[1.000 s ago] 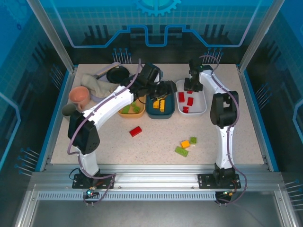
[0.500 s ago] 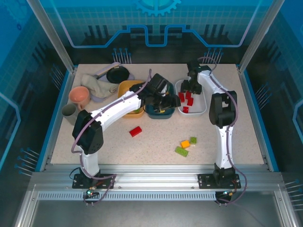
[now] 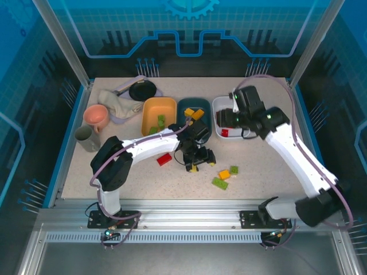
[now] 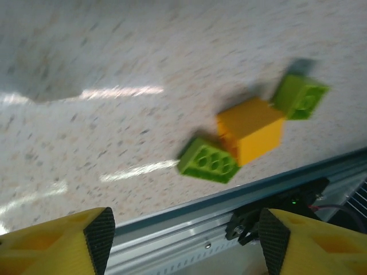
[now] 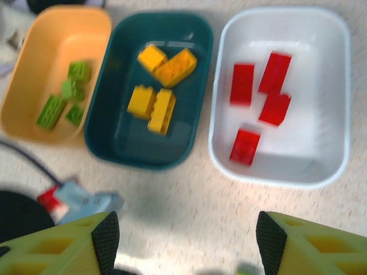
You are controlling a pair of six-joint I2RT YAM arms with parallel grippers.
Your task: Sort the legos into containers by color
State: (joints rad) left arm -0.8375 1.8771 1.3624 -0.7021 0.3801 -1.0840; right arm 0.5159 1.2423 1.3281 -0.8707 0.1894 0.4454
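Left gripper point(image 4: 182, 232): spread wide, holds nothing, hangs low over the table point(image 4: 114, 51). Just past it, three loose legos close together near the front edge: a flat green brick point(image 4: 209, 162) touching a yellow-orange brick point(image 4: 250, 130), with a small green brick point(image 4: 299, 97) just beside its other end. Seen from above, one red brick point(image 3: 164, 159) alone on the table, next to the left arm.

Right gripper point(image 5: 182, 240): spread wide too, empty, up over the three trays. In the orange-yellow tray point(image 5: 86, 34), four green legos point(image 5: 63, 94). In the dark teal tray point(image 5: 93, 133), yellow-orange legos point(image 5: 157, 86). In the white tray point(image 5: 343, 86), four red legos point(image 5: 264, 103).
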